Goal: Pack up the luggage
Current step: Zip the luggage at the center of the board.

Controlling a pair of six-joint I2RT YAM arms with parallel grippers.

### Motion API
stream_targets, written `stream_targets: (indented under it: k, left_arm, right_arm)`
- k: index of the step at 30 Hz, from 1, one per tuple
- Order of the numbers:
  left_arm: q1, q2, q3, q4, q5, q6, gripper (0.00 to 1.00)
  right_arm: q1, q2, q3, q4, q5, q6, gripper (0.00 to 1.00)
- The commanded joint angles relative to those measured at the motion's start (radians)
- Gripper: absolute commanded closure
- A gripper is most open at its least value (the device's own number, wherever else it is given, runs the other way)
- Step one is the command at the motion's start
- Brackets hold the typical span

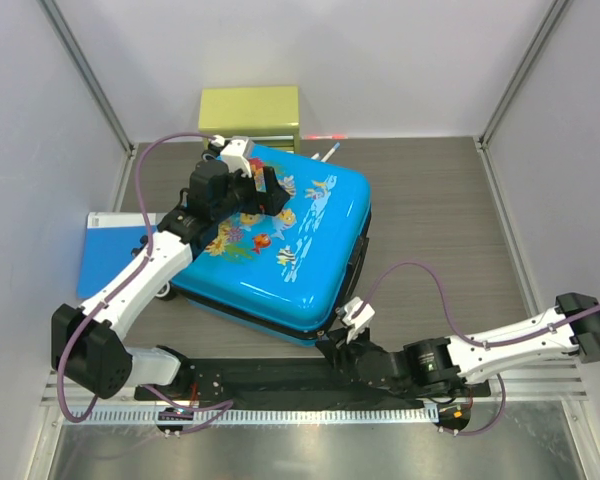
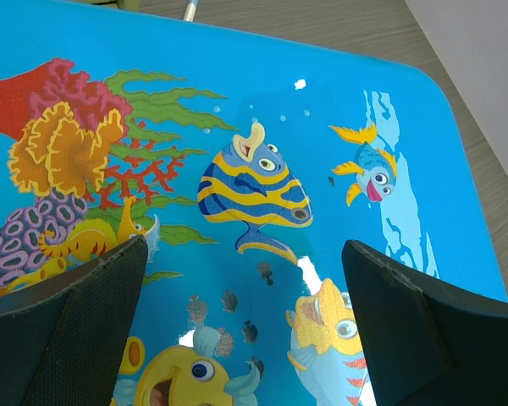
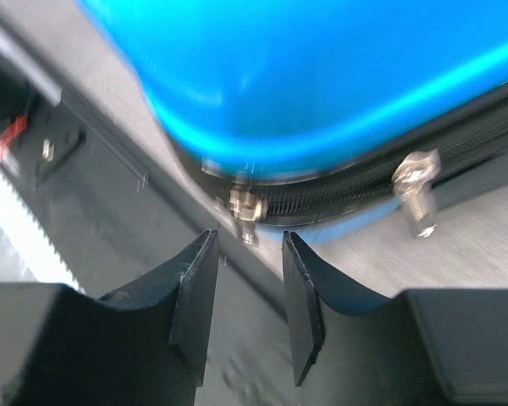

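Luggage [image 1: 280, 240] closed. Left gripper [image 2: 244, 254] over it, jaws wide open, maybe steadying. Right gripper [image 3: 248, 241] jaws just apart, empty, aiming for zipper pull [image 3: 244, 207].

luggage [image 3: 322, 76]: blurred, cropped | folder [image 1: 100, 255]: right side hidden

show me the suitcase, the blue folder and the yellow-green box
suitcase [image 1: 290, 270]: top external view, fish-printed lid
blue folder [image 1: 105, 250]: top external view, bare cover
yellow-green box [image 1: 248, 108]: top external view, top face
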Motion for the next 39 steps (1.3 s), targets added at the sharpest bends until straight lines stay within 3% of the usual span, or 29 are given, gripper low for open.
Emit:
stream_targets:
  k: [1, 7, 15, 19, 22, 23, 26, 32, 39]
  left_arm:
    - [0.005, 0.047, -0.030, -0.205, -0.019, -0.007, 0.02]
    - [0.005, 0.045, -0.028, -0.205, -0.015, -0.009, 0.02]
    - [0.005, 0.042, -0.030, -0.205, -0.010, -0.012, 0.02]
    - [0.005, 0.044, -0.028, -0.205, -0.009, -0.014, 0.02]
    - [0.005, 0.041, -0.030, -0.205, -0.012, -0.014, 0.02]
    - [0.005, 0.042, -0.028, -0.205, -0.009, -0.014, 0.02]
    - [0.005, 0.042, -0.030, -0.205, -0.007, -0.014, 0.02]
    - [0.005, 0.042, -0.033, -0.202, -0.010, -0.014, 0.02]
    - [-0.012, 0.108, -0.041, -0.217, -0.065, 0.003, 0.02]
  right_arm:
    - [0.014, 0.024, 0.072, 0.103, 0.264, -0.002, 0.57]
    - [0.013, 0.050, 0.092, 0.058, 0.321, 0.038, 0.57]
    - [0.029, 0.143, 0.112, 0.133, 0.351, 0.058, 0.57]
    - [0.036, 0.186, 0.136, 0.073, 0.408, 0.136, 0.59]
    - [0.036, 0.192, 0.141, 0.027, 0.445, 0.194, 0.68]
    - [0.036, 0.189, 0.138, 0.024, 0.457, 0.199, 0.77]
    - [0.036, 0.165, 0.126, 0.022, 0.466, 0.205, 0.90]
    - [0.039, 0.111, 0.115, -0.079, 0.479, 0.263, 0.98]
    - [0.042, 0.047, 0.109, -0.220, 0.499, 0.355, 0.99]
